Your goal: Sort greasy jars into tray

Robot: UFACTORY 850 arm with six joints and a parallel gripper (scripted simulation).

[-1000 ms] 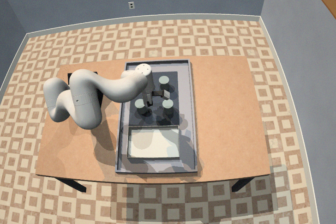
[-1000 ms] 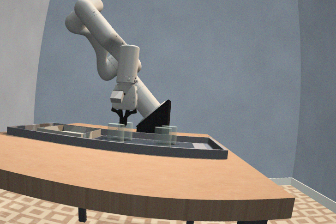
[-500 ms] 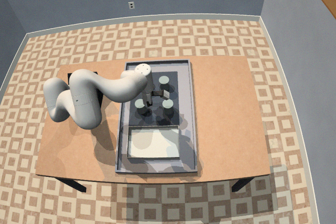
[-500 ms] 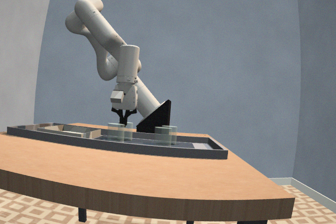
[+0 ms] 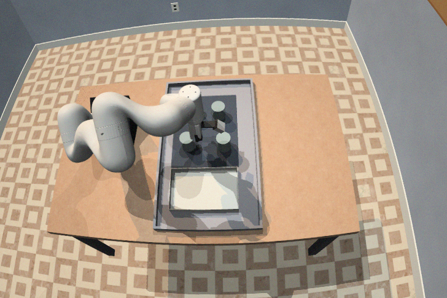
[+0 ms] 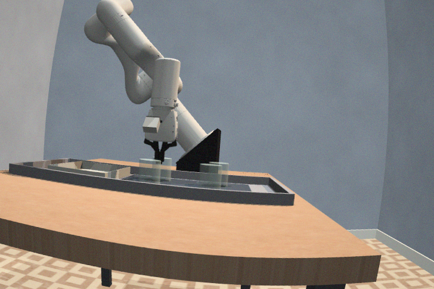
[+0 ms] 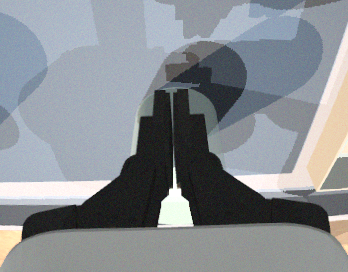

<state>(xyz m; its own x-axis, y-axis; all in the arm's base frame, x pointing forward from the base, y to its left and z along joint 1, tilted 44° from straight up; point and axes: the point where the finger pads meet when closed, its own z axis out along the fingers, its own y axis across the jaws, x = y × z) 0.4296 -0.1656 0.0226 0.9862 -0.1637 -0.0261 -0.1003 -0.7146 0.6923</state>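
Note:
Three pale green glass jars show on the dark drying mat (image 5: 231,105) in the overhead view: a back right jar (image 5: 217,107) (image 6: 210,173), a front right jar (image 5: 223,138) (image 6: 149,170) and a front left jar (image 5: 186,138) (image 6: 165,166). The fourth jar (image 6: 222,169) is hidden under my wrist in the overhead view. My gripper (image 5: 197,137) (image 6: 159,158) (image 7: 173,112) is shut and empty. Its tips stand at about jar-top height, right beside the front left jar, which also shows in the wrist view (image 7: 207,130). The tray (image 5: 204,169) (image 6: 115,172) is empty.
The mat and tray lie on the rimmed steel table top (image 5: 256,142) (image 6: 210,196), which sits on a wooden table (image 5: 306,150). My arm reaches in from the left, and its black base (image 6: 205,152) stands behind the steel top.

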